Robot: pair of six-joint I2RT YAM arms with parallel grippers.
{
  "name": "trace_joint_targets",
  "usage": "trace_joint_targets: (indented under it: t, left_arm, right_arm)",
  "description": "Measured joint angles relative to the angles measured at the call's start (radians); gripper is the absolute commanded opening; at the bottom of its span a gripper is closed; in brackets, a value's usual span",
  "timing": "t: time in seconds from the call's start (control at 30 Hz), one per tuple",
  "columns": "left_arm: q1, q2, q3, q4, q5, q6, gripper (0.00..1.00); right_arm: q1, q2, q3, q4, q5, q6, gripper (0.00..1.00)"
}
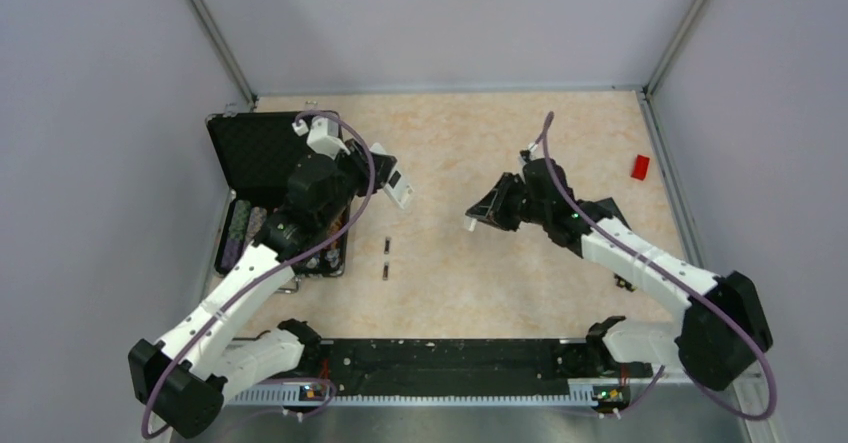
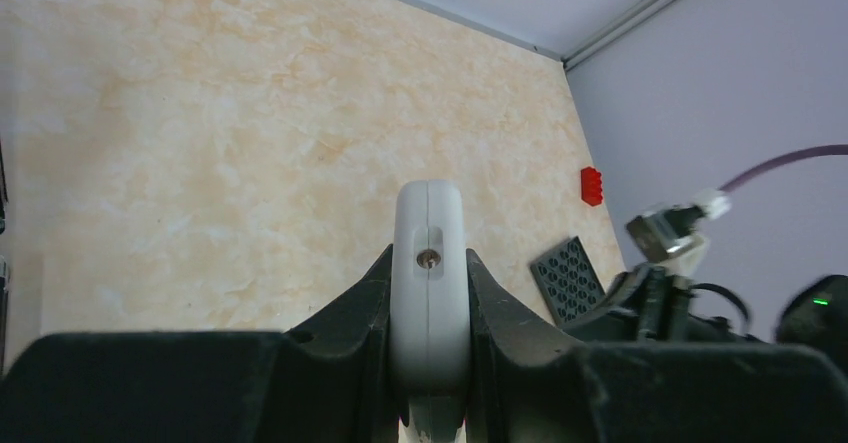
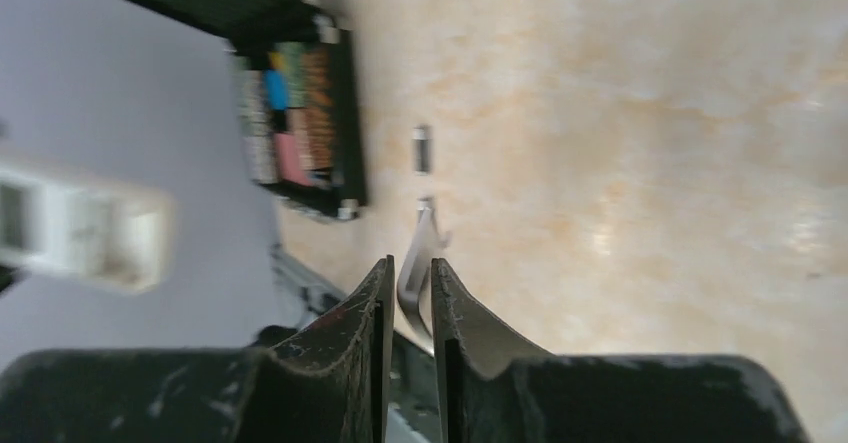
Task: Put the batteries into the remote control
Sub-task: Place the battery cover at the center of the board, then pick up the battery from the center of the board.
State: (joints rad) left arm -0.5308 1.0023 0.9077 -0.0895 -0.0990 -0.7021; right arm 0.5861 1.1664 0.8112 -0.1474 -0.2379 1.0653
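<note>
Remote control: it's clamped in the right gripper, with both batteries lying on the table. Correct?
Not quite: the left gripper clamps the remote control, as the left wrist view shows. Both batteries do lie on the table.

White arm links with black joints (purple cables looping alongside)
</note>
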Motion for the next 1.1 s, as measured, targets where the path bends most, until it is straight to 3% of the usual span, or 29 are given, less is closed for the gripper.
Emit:
trace_joint_targets:
  t: [0.27, 0.43, 0.6, 0.93, 1.1]
  left_arm:
    - [0.0, -0.077, -0.026, -0.012, -0.019, 0.026, 0.0]
    - [0.002, -0.106, -0.035, -0.049, -0.027, 0.028, 0.0]
    - [0.006, -0.138, -0.035, -0.079, -0.049, 0.037, 0.0]
    - [0.006, -0.261, -0.006, -0.227, -0.18, 0.05, 0.0]
    - [0.006, -0.376, 0.034, -0.301, -0.265, 0.068, 0.0]
  right_arm:
    - [0.0, 0.228, -0.024, -0.121, 0.048, -0.188, 0.19]
    - [0.0, 0.254, -0.039, -0.161, 0.087, -0.224, 0.2]
    - [0.028, 0.259, -0.023, -0.173, 0.11, -0.263, 0.29]
    - [0.354, 0.593, 0.36, -0.201, 0.242, -0.306, 0.38]
    - [0.458, 0.74, 0.475, -0.237, 0.3, -0.294, 0.4]
